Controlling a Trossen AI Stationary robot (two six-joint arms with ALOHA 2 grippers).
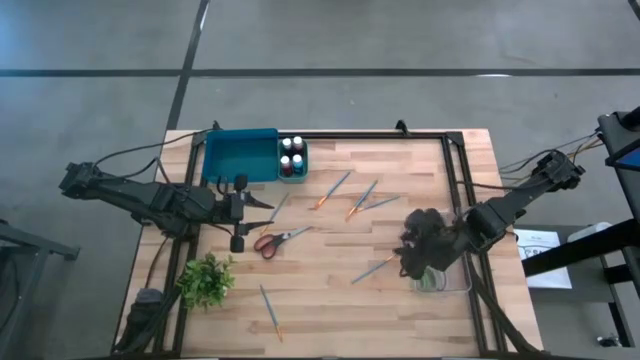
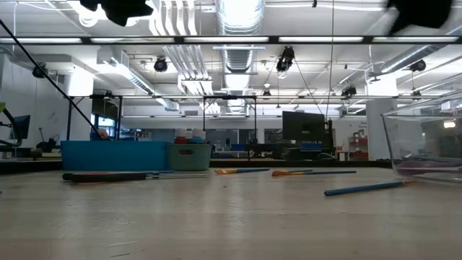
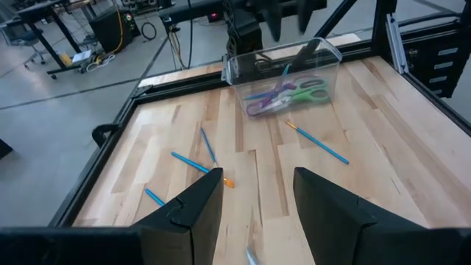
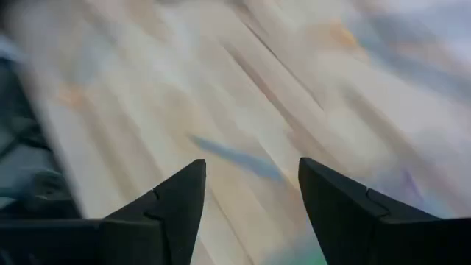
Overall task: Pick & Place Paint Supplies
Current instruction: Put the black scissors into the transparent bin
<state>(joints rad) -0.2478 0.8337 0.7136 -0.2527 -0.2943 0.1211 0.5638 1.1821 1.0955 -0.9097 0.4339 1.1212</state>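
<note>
Currently my right claw [image 1: 412, 252] hovers with fingers apart beside the clear bin [image 1: 455, 283], so I should descend squarely over the nearest paintbrush [image 1: 372, 269] lying flat on the surface [image 1: 330, 300], while my left claw [image 1: 243, 207] waits open far left.

Right wrist view motion-blurred, one paintbrush [image 4: 237, 158] a faint smear, table [image 4: 294, 81] streaked
</note>
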